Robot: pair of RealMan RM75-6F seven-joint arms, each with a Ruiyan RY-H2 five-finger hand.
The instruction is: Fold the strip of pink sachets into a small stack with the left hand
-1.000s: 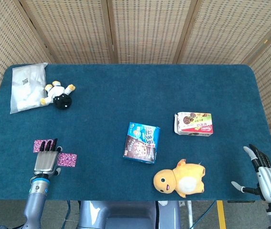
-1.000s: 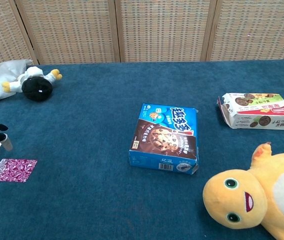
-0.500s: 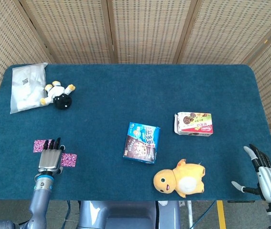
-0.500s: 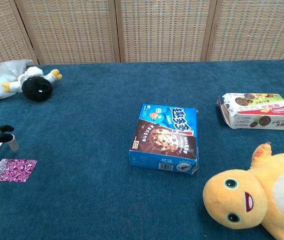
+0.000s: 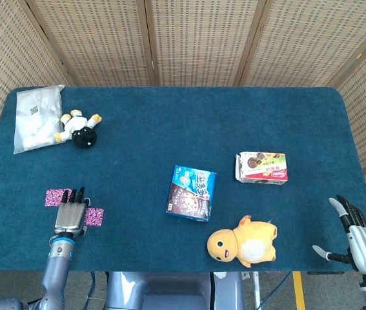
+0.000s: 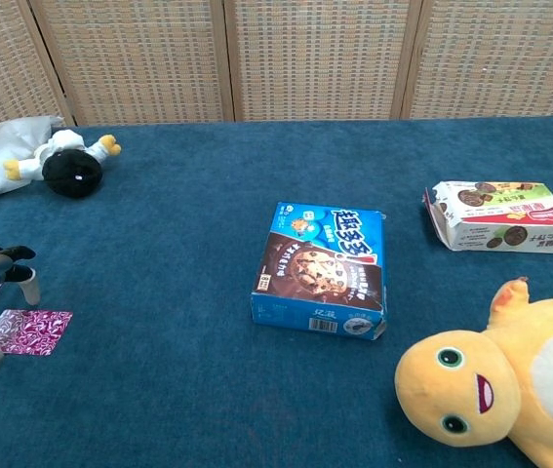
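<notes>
The strip of pink sachets is lying flat on the desk, well left of the blue cookie box. The left hand is resting on its middle, fingers spread, holding nothing. The right hand is resting open, far right of the box.

A blue cookie box is lying flat near the middle of the dark blue table. Right of that box, a white and red snack box is lying on its side. Just in front and to the right of the blue cookie box, a yellow plush dinosaur is resting on its back. Far to the box's back left, a black and white plush toy is lying against a clear plastic bag.
</notes>
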